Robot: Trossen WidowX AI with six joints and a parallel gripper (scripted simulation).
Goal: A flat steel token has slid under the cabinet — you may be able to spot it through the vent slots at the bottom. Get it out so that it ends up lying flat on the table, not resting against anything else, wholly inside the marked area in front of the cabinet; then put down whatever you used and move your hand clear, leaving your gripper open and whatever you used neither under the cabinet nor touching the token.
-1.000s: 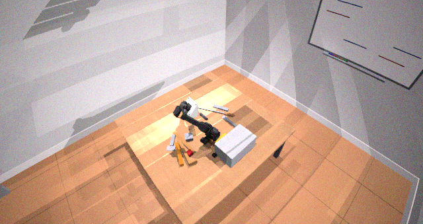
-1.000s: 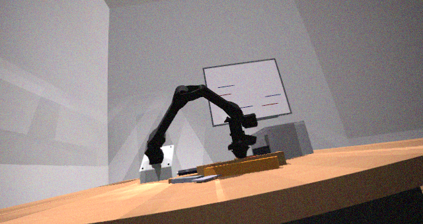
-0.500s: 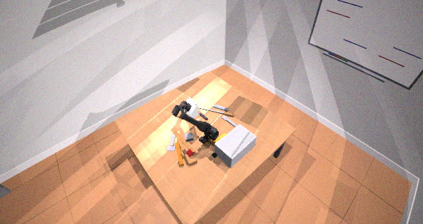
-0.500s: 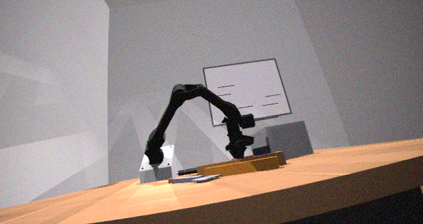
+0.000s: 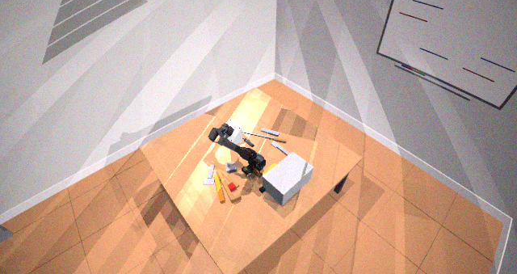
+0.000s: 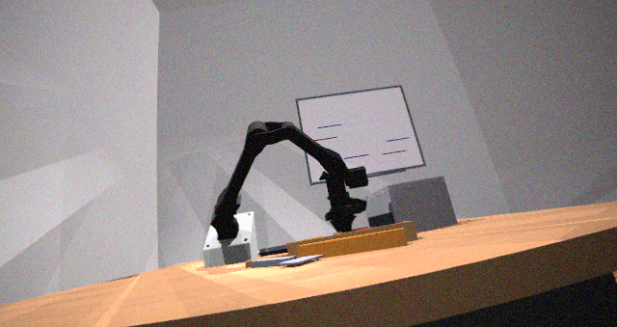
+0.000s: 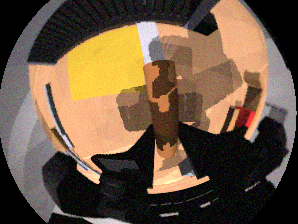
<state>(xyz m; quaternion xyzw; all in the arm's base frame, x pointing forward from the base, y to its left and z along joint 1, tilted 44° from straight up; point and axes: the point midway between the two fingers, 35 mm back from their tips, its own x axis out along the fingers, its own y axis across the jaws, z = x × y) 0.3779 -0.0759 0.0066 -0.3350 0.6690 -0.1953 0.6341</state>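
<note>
The grey cabinet (image 5: 287, 177) (image 6: 417, 203) stands on the table, and its dark vent slots (image 7: 127, 3) show at the top of the wrist view. The yellow marked area (image 5: 270, 167) (image 7: 107, 63) lies in front of it. My gripper (image 5: 253, 170) (image 6: 343, 224) (image 7: 162, 124) hangs low over the table just before the cabinet. It is shut on a brown wooden stick (image 7: 161, 103), which points forward toward the cabinet along the right edge of the yellow area. I cannot see the steel token in any view.
An orange bar (image 5: 218, 187) (image 6: 352, 242), a wooden bar (image 6: 403, 230), a red block (image 5: 232, 186) (image 7: 248, 117) and a small grey block (image 5: 231, 167) lie right of the gripper. Thin grey pieces (image 5: 270, 132) lie near the arm's white base (image 5: 234, 132) (image 6: 231, 244).
</note>
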